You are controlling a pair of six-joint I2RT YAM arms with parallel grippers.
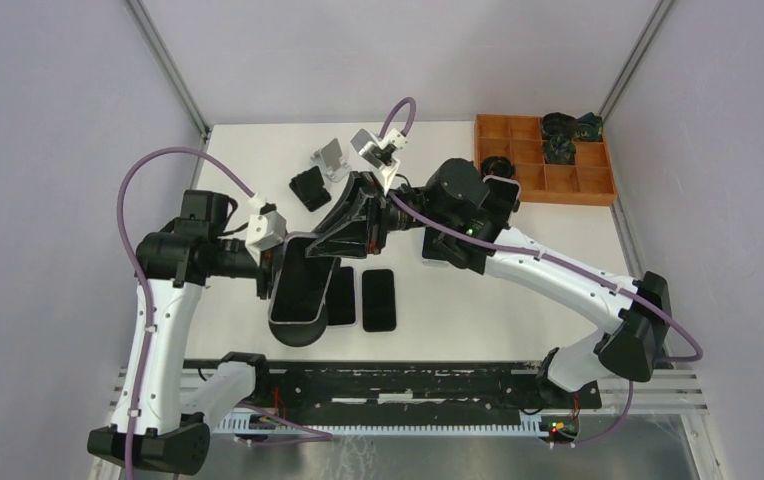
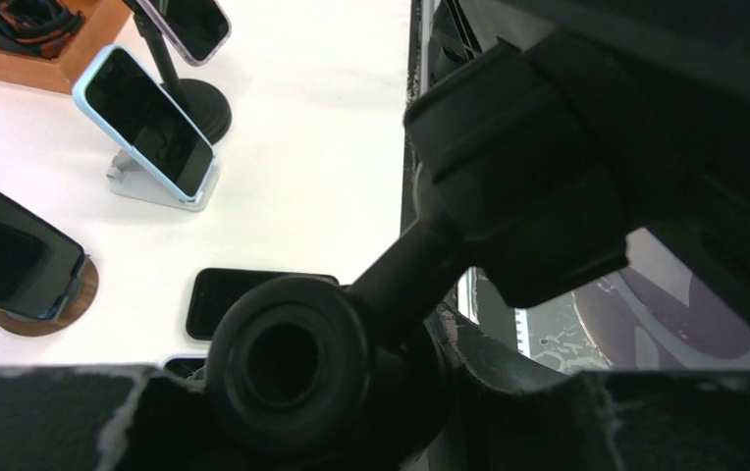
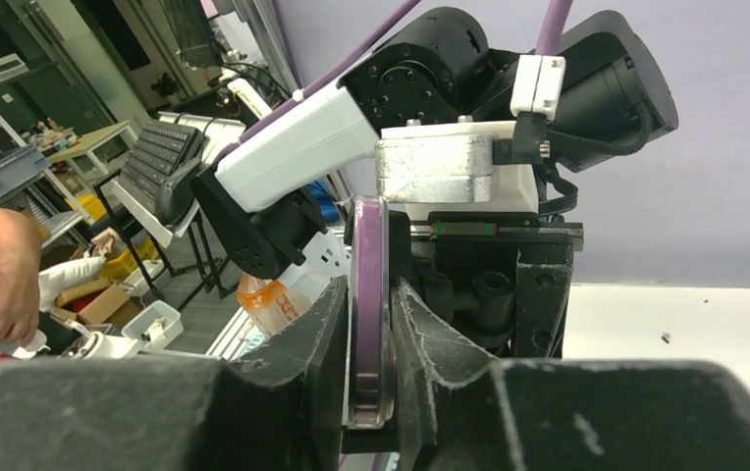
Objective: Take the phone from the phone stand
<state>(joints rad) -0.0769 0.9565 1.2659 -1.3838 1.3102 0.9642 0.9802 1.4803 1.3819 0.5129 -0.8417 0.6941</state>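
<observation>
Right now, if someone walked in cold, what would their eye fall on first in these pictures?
Mid-table, both arms meet at one spot: the right end effector pinches the purple-edged phone by its edge, while the left end effector grips the black phone stand. After that, the eye goes to the dark phones lying flat just right of the stand, and to the orange compartment tray at the table's far right corner.

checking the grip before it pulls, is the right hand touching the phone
Touching. The right wrist view shows the right hand with its fingers pressed against both faces of the purple-edged phone, no gap on either side.
</observation>
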